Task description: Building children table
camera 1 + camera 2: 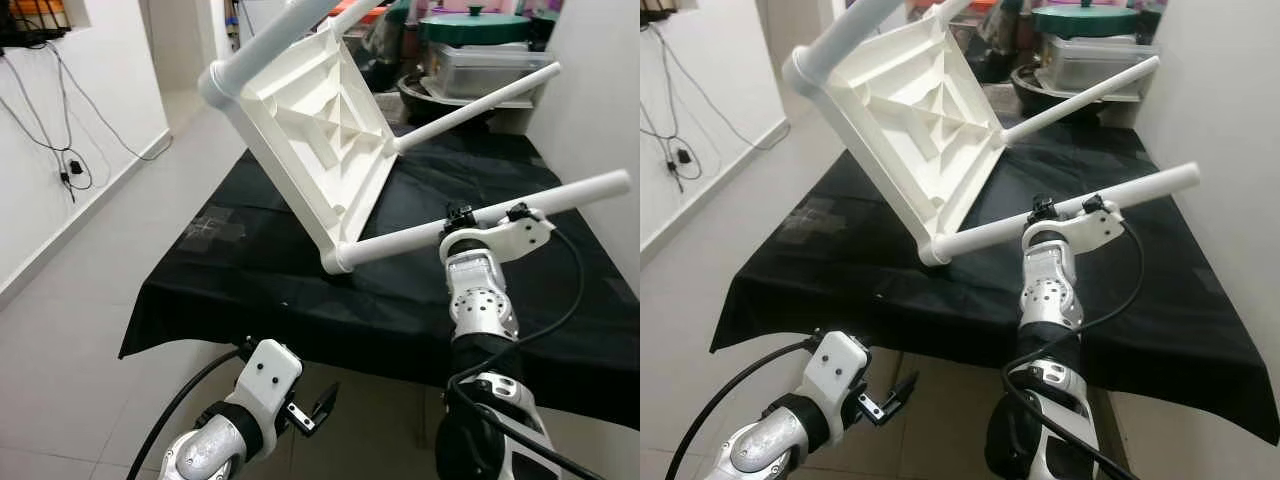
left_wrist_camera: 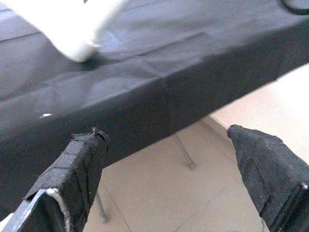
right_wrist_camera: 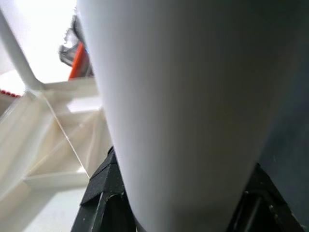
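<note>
The right gripper [image 1: 487, 222] is clamped on the near leg [image 1: 560, 198] of the tilted table [image 1: 320, 140], which looks light, stiff and slippery, so grip near its socket; the left gripper [image 2: 169, 174] hangs apart.

Children's table [image 1: 320, 130]: upper legs cut off by the top frame edge. Right hand [image 1: 487, 222]: fingers hidden behind the gripped leg [image 3: 193, 106], which blocks most of the wrist view. Worktop [image 1: 560, 330]: cut off at the right edge.

Black-draped table [image 1: 250, 290] — white children's table [image 1: 320, 140] tipped on one corner atop it.
</note>
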You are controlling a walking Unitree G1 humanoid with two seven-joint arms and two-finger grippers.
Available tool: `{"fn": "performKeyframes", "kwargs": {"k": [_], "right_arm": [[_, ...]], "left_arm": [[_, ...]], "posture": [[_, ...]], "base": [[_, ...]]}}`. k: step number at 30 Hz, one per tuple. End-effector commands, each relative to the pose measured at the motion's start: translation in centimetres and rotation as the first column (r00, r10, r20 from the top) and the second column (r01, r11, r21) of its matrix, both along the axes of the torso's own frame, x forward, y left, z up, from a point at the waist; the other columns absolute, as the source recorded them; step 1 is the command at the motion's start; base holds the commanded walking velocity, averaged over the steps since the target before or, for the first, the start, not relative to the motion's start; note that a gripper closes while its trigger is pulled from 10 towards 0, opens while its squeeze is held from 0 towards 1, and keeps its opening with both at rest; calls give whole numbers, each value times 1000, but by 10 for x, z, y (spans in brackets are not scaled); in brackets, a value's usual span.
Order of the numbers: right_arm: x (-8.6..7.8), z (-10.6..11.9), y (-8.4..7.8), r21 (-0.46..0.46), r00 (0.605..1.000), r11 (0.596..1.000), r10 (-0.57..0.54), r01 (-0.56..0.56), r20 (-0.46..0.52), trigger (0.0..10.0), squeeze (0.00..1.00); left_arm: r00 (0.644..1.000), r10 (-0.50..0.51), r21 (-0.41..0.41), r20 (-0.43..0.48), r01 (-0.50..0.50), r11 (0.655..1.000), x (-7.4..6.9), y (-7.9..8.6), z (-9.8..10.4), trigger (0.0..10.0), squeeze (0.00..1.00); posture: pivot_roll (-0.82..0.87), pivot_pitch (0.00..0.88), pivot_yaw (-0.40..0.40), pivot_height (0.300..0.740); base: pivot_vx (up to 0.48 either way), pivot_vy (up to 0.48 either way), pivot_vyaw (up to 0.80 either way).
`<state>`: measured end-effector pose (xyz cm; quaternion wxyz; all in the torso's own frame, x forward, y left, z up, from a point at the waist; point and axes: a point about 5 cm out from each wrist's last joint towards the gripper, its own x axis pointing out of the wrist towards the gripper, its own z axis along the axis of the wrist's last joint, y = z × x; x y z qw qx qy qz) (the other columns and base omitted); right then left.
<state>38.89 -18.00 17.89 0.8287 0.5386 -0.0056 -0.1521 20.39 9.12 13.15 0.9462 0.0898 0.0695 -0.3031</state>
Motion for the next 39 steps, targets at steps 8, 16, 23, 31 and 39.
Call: {"fn": "performKeyframes", "kwargs": {"k": [8,16,23,31,39], "right_arm": [[2,-35,26,209,989,977,63,-33,-136,0,0],[2,-44,30,294,984,956,44,9,-173,4314,0],[3,-46,37,280,984,960,64,-15,-168,10000,1000],[1,-49,37,282,980,959,67,-12,-187,10000,0],[-14,-57,14,280,966,952,-51,124,-252,10000,0]], "left_arm": [[1000,-14,15,-23,15,1000,-9,6,5,10000,0],[999,-14,21,-41,14,1000,-14,9,8,10000,0],[998,-8,27,-54,10,1000,-17,10,8,10000,0],[998,-3,26,-55,5,1000,-13,7,7,10000,0],[999,-2,19,-42,3,1000,-4,2,4,10000,0]], "posture": [[287,105,-9,740],[300,127,-4,740],[306,137,-11,740],[282,119,-14,740],[247,79,-16,740]], "base": [[0,0,0],[0,0,0],[0,0,0],[0,0,0],[0,0,0]]}}
